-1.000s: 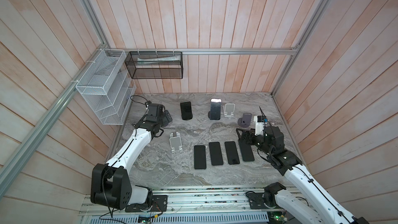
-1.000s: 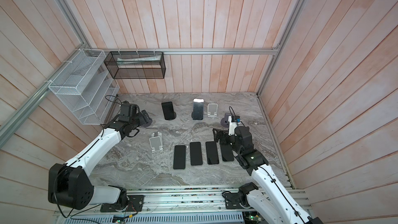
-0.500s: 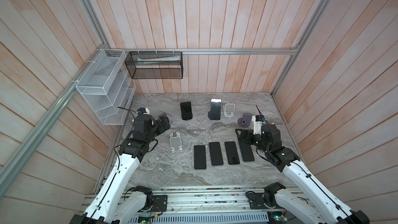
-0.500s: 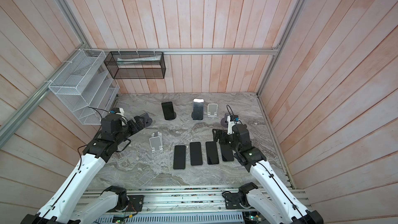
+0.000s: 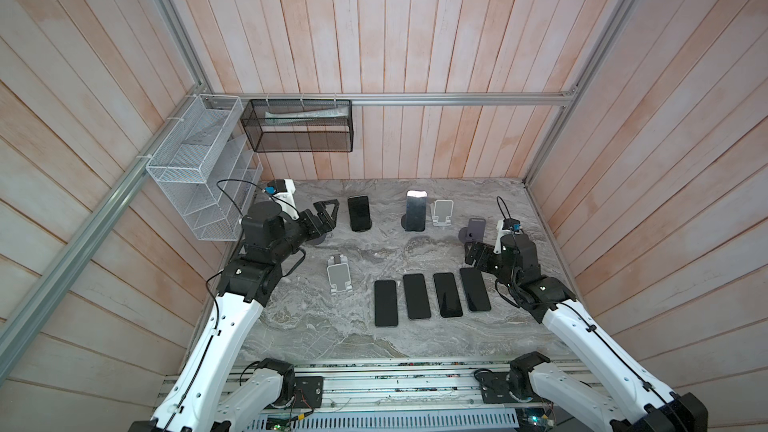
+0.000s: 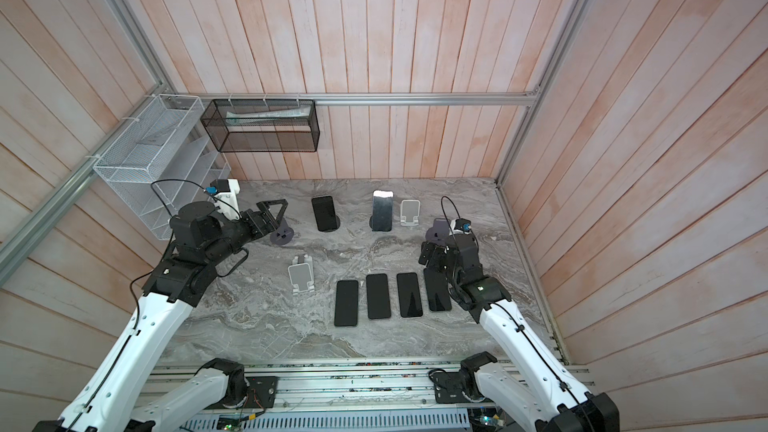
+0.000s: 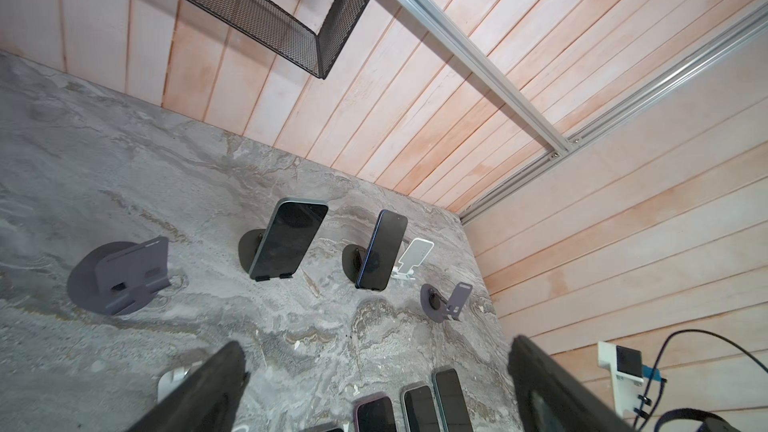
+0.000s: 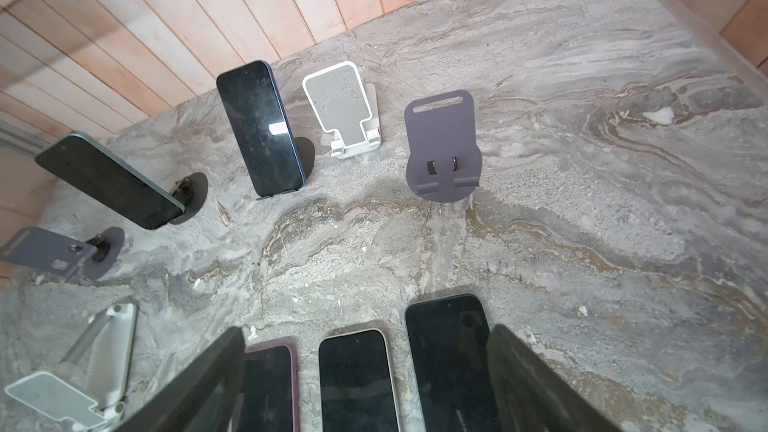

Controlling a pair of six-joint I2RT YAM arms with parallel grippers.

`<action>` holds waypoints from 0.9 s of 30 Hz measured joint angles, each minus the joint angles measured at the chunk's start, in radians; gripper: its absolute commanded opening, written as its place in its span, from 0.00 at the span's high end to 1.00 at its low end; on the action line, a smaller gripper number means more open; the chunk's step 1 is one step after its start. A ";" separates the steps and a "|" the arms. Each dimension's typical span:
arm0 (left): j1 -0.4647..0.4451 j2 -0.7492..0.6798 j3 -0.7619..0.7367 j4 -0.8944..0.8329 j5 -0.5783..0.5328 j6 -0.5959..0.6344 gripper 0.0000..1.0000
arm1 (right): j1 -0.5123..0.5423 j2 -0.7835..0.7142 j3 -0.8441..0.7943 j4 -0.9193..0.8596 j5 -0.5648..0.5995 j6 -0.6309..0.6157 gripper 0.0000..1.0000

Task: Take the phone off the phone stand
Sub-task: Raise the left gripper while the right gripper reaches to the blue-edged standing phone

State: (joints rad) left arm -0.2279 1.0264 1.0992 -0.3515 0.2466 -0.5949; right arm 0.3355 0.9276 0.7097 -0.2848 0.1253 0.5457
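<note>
Left pincer and right pincer are both spread wide and both empty.
Dark phone leans on its round stand in the upper middle of the frame, just right of the left pincer; a second phone stands further right. I judge the phone stiff, smooth and breakable: take its two long edges above the stand's lip and lift upward.

Glossy-screened phones rest on a matt, marbled tabletop between wooden plank walls.
</note>
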 measured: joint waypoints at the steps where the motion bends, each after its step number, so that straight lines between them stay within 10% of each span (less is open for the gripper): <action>1: 0.000 0.017 0.000 0.016 0.010 -0.001 0.00 | -0.014 -0.002 0.000 0.002 -0.016 0.008 0.21; 11: -0.015 0.118 -0.056 0.215 0.042 -0.065 0.00 | 0.015 0.102 0.062 0.014 -0.055 0.020 0.24; 27: 0.009 0.137 -0.100 0.219 0.101 -0.051 0.00 | 0.130 0.801 0.764 -0.030 0.096 -0.092 0.02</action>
State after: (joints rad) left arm -0.2192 1.1637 0.9989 -0.1329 0.3477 -0.6464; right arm 0.4656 1.7290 1.4734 -0.3149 0.2211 0.4534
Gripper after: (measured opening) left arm 0.999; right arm 0.977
